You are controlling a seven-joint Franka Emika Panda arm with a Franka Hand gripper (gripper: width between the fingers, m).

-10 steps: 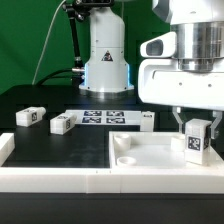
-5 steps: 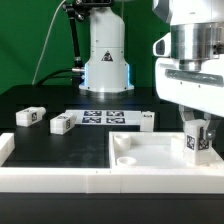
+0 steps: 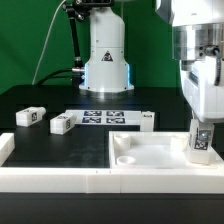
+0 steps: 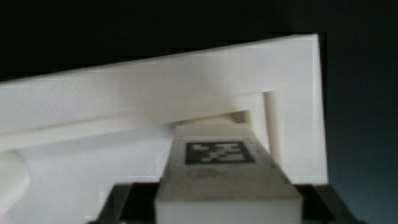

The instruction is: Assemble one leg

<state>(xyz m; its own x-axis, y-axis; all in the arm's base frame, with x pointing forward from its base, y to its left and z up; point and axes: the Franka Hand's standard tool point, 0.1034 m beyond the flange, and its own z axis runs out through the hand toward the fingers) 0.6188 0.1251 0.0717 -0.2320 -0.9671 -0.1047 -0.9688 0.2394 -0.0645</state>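
My gripper (image 3: 203, 128) is shut on a white leg (image 3: 202, 142) with a black-and-white tag and holds it upright over the near right corner of the large white square panel (image 3: 150, 152). The leg's lower end is at the panel's surface; I cannot tell whether it touches. In the wrist view the leg (image 4: 221, 160) stands between my two dark fingers (image 4: 128, 205), pointing at the panel's corner (image 4: 267, 110). Three more legs lie on the black table: one at the exterior view's left (image 3: 30, 117), one beside it (image 3: 62, 123), one further right (image 3: 147, 121).
The marker board (image 3: 103, 118) lies flat behind the panel. A low white border wall (image 3: 55, 178) runs along the front, with a corner piece (image 3: 5, 148) at the exterior view's left. The robot base (image 3: 106, 60) stands at the back.
My gripper has turned with the leg, but has stayed over the panel's near right corner at about the same height.
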